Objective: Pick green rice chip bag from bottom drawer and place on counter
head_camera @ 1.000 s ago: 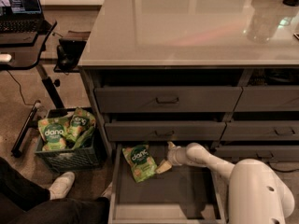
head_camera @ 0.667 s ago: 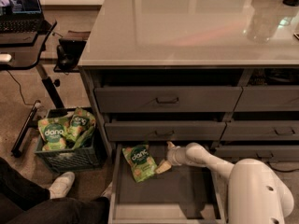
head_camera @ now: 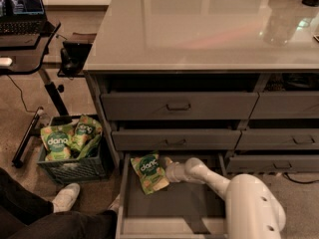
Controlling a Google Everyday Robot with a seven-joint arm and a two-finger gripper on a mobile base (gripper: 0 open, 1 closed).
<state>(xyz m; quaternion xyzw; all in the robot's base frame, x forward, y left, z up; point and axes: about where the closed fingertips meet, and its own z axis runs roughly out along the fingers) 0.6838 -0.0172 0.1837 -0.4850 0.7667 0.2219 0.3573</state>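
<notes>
Currently: far left, a black crate (head_camera: 70,166) on the floor holds look-alike green bags (head_camera: 57,138). Ignore those. Right of it, the bottom drawer (head_camera: 172,208) stands open, and the green rice chip bag (head_camera: 149,172) lies flat on its floor at the back left, face up and slightly tilted. The gripper (head_camera: 169,169) sits at the bag's right edge, touching or just beside it. It's open, not closed on the bag. The white arm (head_camera: 209,180) runs from there to the lower right. The table (head_camera: 199,29) is above, wide and glossy.

Step in hand, my read: reaching to grasp the bag.
- Bag looks thin and crinkly, so pinch an edge seam or fold, not the slick face.
- Confirm the hold before lifting.
- Lift only enough to clear the drawer wall, then back out toward the front. The middle drawer front (head_camera: 174,139) sits right above the bag, so there's a snag risk.

Text: white "dang" in a dark green round logo on the bag, and the same "dang" on the crate bags. Smaller print is unreadable.
</notes>
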